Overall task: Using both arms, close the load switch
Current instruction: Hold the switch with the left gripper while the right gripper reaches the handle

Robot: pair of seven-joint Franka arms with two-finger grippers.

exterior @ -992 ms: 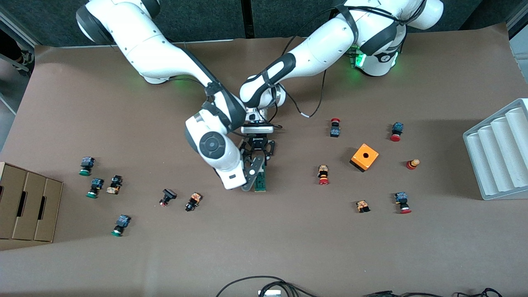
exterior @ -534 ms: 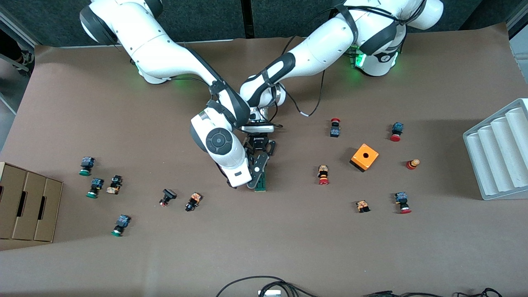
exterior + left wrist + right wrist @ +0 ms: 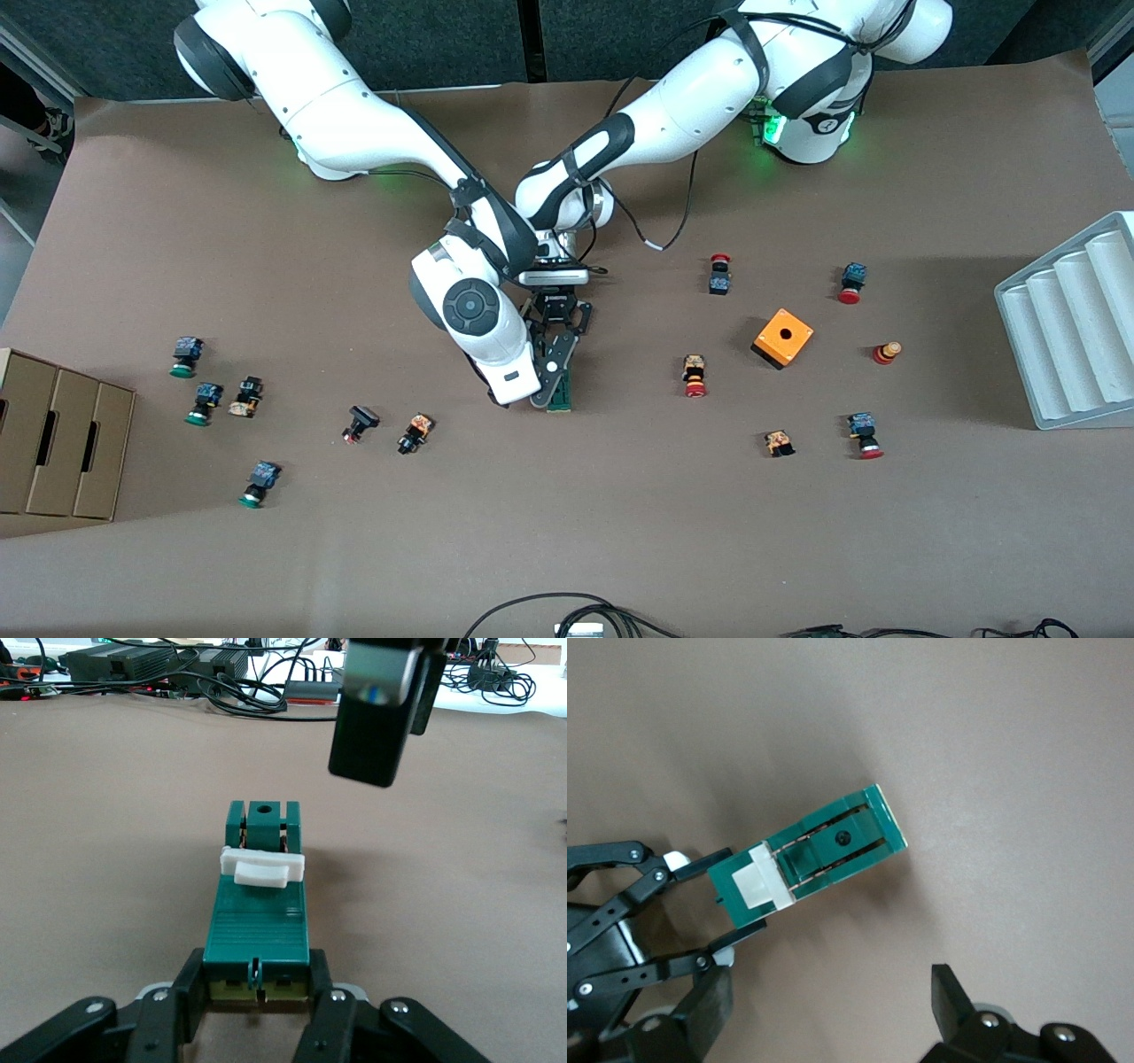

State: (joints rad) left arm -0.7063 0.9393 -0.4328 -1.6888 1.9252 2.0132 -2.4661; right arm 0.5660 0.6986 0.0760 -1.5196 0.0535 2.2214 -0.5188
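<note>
I see the left gripper [image 3: 257, 997] clenched on one end of the load switch [image 3: 258, 908], which lies flat on the surface [image 3: 620, 514]. My right gripper [image 3: 542, 377] hovers just above its other end, fingers apparently spread, though the front view hides them.

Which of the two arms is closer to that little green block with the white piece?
Left. The left tool grips one end of the load switch on the table. The right tool is open and hovers just above it, not touching.
</note>
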